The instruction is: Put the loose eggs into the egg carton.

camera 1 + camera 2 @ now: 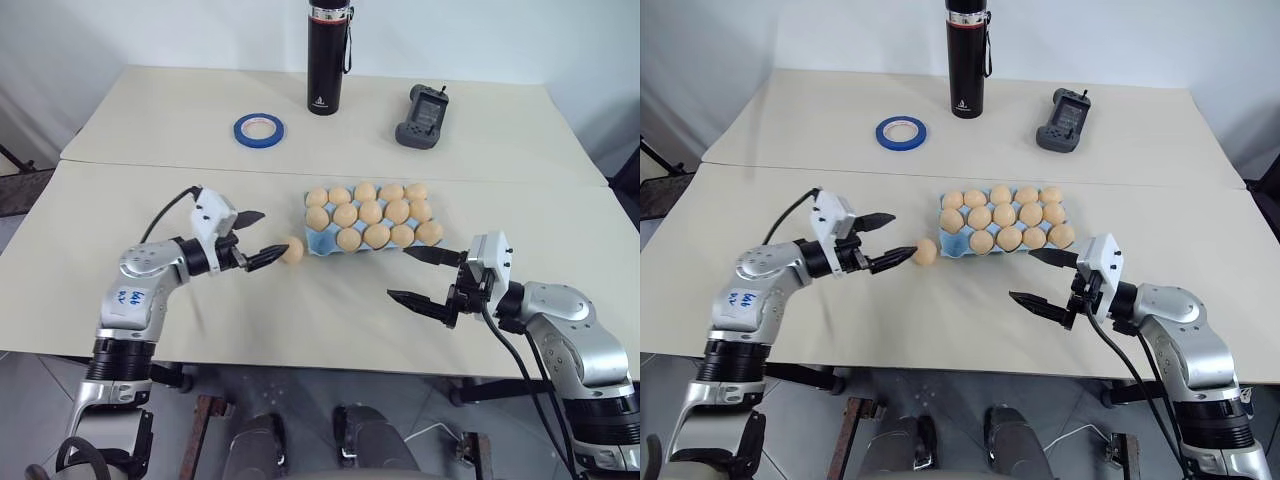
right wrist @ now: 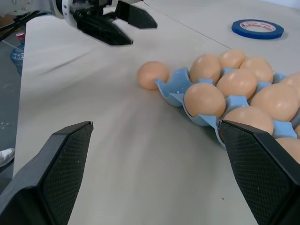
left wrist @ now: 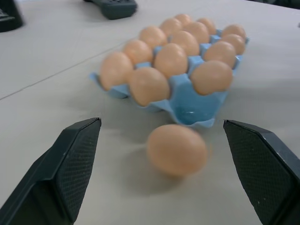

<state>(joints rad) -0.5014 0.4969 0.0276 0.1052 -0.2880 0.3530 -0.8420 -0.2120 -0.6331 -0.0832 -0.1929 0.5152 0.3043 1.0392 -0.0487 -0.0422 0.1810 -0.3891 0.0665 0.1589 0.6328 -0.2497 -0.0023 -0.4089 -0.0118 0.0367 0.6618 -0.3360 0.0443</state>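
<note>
Cream tabletop point(image 1: 150, 330): egg carton point(image 3: 190, 105) near centre, all cups filled but one corner cup. One loose egg point(image 1: 292, 249) lies just beside that cup. Left gripper point(image 1: 257, 237) and right gripper point(image 1: 418, 275): fingers apart, empty. One placement apparently remains.

Silver-grey arm shells, black joint rings, white wrist blocks. Left gripper point(image 1: 262, 238) and right gripper point(image 1: 412, 275): black wedge fingers point(image 3: 70, 168) with cross-hatched pads. Black cables loop off both wrists; blue scribble marks left forearm.

Both arms reach inward — left hand point(image 1: 256, 238) spread wide; right hand point(image 1: 420, 277) likewise.
</note>
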